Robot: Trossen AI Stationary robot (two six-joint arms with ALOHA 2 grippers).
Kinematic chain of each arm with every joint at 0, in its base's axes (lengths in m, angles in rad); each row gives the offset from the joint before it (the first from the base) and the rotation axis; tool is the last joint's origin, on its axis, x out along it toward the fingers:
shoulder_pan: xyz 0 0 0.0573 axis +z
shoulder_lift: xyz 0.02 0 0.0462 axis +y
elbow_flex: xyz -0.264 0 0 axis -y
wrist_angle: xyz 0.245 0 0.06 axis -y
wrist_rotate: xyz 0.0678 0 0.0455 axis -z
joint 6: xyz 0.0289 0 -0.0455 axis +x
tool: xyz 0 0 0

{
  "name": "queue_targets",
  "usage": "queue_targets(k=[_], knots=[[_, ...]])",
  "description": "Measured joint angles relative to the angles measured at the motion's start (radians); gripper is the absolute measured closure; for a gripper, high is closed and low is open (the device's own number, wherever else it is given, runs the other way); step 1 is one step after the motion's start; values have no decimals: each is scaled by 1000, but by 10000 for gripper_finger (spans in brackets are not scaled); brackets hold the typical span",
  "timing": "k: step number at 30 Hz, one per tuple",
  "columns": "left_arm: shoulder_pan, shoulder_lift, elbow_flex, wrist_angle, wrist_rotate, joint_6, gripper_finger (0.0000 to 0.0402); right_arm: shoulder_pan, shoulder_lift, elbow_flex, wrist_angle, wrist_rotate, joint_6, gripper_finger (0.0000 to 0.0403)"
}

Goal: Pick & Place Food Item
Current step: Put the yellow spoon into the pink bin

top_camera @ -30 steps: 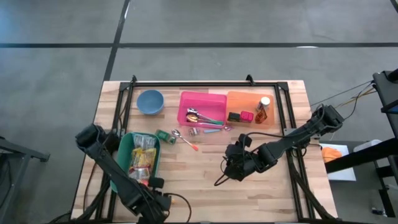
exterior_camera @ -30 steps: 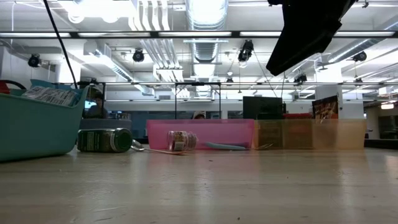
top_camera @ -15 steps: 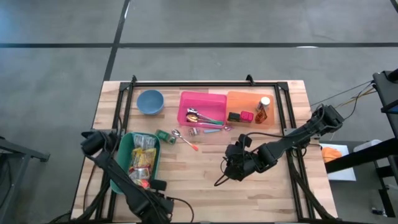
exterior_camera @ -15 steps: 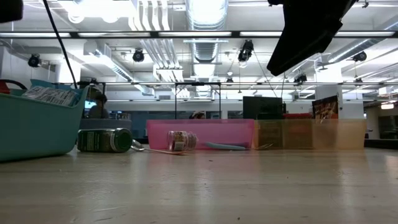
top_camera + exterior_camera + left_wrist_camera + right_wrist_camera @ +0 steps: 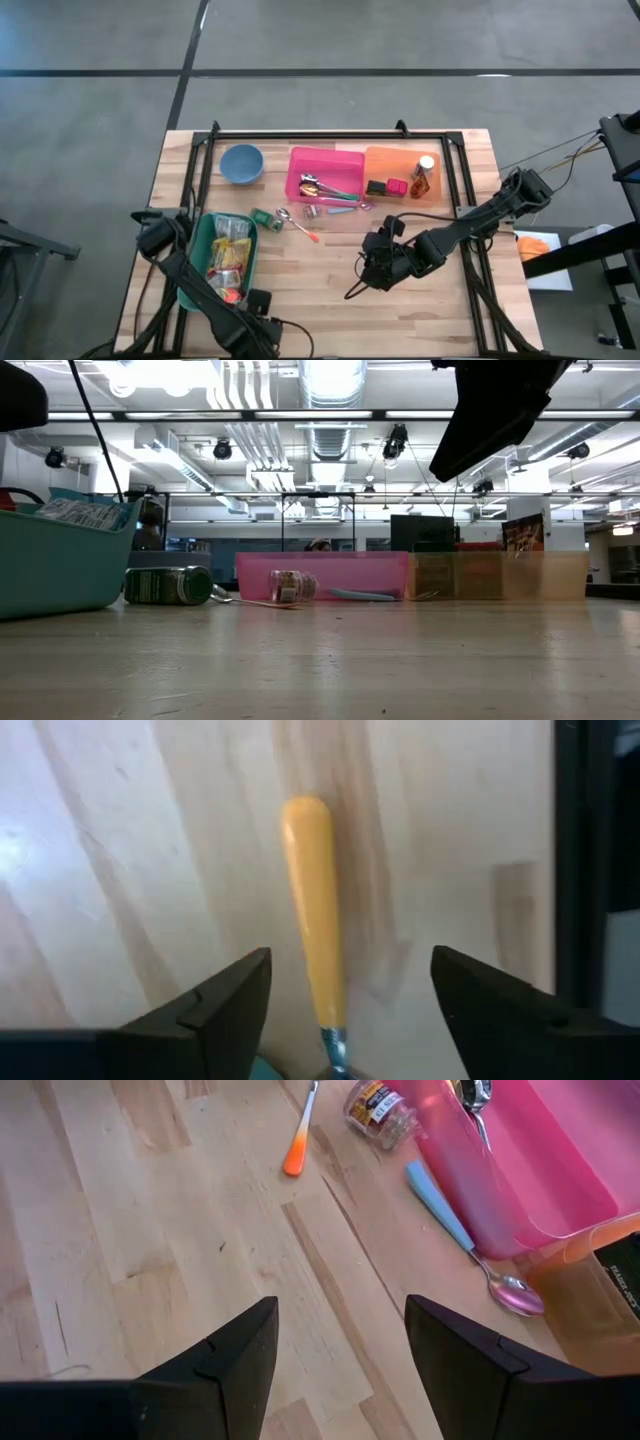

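Observation:
A teal basket at the near left holds several food packets. My left gripper points down by the basket's near end. In the left wrist view it stands open, a finger on each side of a yellow-handled utensil without touching it. The utensil lies flat on the wood, its metal neck toward the teal basket's edge. My right gripper hangs open above bare wood right of centre.
A green can and a small jar lie on their sides between the basket and the pink bin. Beside the pink bin stand an orange bin and a blue bowl. An orange-handled spoon and a blue-handled one lie nearby.
My left arm has sunk toward the table at the basket's near end, and its dark body has come into the top left corner of the low view. The right arm has kept still.

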Motion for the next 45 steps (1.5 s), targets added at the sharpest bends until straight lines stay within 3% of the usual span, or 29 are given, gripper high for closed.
queue_targets(k=[17, 29, 35, 45], knots=[[51, 32, -3, 39, 20, 26, 110, 0, 0, 0, 0, 0, 0, 186], [73, 28, -123, 165, 68, 45, 116, 0, 0, 0, -2, -1, -7, 186], [73, 29, -125, 165, 69, 49, 184, 0, 0, 0, -1, -1, -8, 186], [81, 29, -127, 155, 73, 48, 368, 0, 0, 0, -1, -3, -8, 186]])
